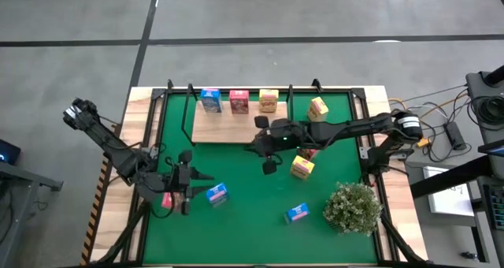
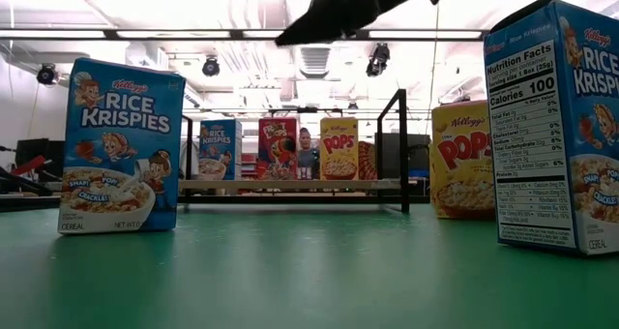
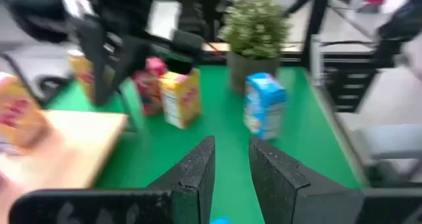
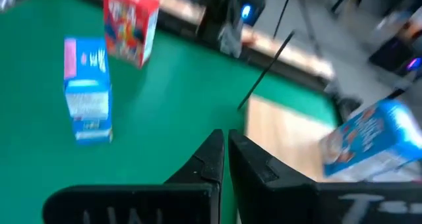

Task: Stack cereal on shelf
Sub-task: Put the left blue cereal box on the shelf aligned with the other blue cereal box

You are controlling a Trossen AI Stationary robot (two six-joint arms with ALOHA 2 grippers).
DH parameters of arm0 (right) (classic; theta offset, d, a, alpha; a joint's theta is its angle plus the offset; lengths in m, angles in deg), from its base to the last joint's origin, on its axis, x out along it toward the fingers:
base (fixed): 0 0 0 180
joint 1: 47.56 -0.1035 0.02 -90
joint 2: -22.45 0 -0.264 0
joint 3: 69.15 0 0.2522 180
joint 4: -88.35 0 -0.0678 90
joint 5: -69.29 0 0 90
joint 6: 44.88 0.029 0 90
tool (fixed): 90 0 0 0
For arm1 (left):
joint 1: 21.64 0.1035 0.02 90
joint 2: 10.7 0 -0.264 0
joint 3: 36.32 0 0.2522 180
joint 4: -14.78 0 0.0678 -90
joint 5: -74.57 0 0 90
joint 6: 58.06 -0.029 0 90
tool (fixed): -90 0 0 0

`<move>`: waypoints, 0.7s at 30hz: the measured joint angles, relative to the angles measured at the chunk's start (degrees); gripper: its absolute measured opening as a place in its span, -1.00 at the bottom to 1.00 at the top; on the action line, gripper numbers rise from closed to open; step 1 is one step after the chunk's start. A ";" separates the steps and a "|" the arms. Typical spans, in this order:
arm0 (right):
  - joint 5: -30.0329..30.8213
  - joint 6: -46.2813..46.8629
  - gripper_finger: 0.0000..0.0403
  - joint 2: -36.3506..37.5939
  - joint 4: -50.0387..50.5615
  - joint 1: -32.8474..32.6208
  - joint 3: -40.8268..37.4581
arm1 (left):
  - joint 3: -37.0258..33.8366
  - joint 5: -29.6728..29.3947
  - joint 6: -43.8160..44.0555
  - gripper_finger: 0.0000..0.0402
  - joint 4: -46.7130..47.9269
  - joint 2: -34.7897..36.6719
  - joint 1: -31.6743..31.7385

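The shelf point(image 1: 236, 126) is a light-wood board at the far side of the mat. A blue point(image 1: 210, 100), a pink-red point(image 1: 239, 102) and a yellow carton point(image 1: 268, 101) stand upright on it in a row. Other cartons stand on the mat: yellow point(image 1: 318, 108), yellow point(image 1: 302, 167), red point(image 1: 308, 152) half under my right arm, blue point(image 1: 297, 213), blue point(image 1: 216, 193), and pink point(image 1: 167, 199) under my left arm. My right gripper point(image 4: 226, 151) is shut and empty, hovering above the mat near the shelf's front edge point(image 1: 264, 146). My left gripper point(image 3: 232, 158) is nearly shut, next to the near-left blue carton.
A bushy green plant point(image 1: 352, 206) stands at the mat's near right corner. Thin black posts point(image 2: 401, 150) rise from the shelf's ends. The mat's middle point(image 1: 252, 197) between the two arms is bare. In the low view, two blue cartons point(image 2: 118, 145) point(image 2: 561, 126) stand close to the camera.
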 joint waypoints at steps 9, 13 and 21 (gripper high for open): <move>-0.01 -5.37 -0.94 3.07 -17.93 0.00 -6.76 | 10.26 4.94 19.31 -0.62 12.15 -8.62 -1.22; 0.00 -6.66 -0.94 3.09 -19.81 0.00 -7.29 | 14.84 5.55 29.39 -0.62 20.84 -14.99 -2.49; -0.03 -9.40 -0.94 3.09 -19.34 0.00 -6.51 | 26.05 6.11 38.74 -0.62 35.04 -26.48 -3.26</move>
